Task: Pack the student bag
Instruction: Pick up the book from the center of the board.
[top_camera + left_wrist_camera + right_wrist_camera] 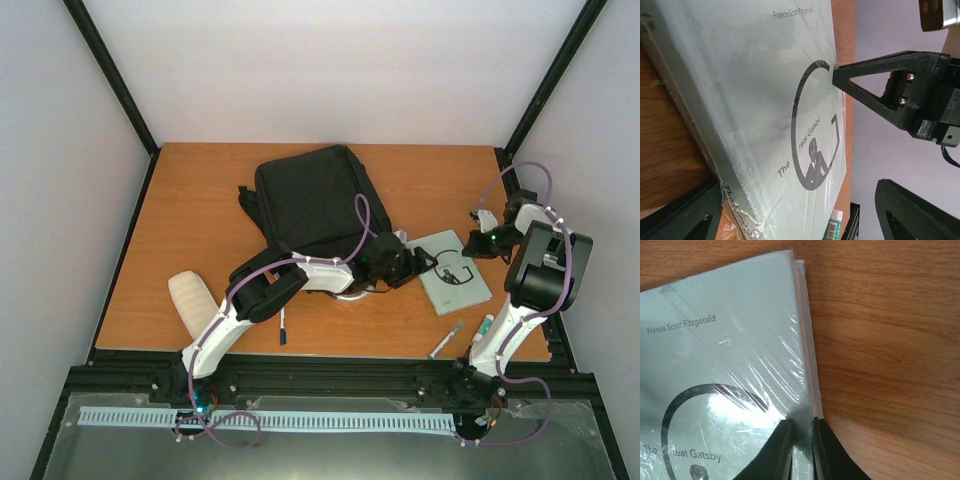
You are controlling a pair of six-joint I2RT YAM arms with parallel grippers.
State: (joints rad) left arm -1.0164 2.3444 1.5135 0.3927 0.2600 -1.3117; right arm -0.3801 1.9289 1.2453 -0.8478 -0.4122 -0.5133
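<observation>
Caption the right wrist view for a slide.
Right gripper, jaws shut, at the long edge of a shrink-wrapped pale green Great Gatsby paperback lying on the brown wooden table.

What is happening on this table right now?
Two robot arms are busy with a shrink-wrapped book, The Great Gatsby, which lies flat on the table to the right of the black student bag. The left gripper is open over the book. The right gripper is shut, with its tips at the book's edge. The book is not lifted and is outside the bag.
</observation>
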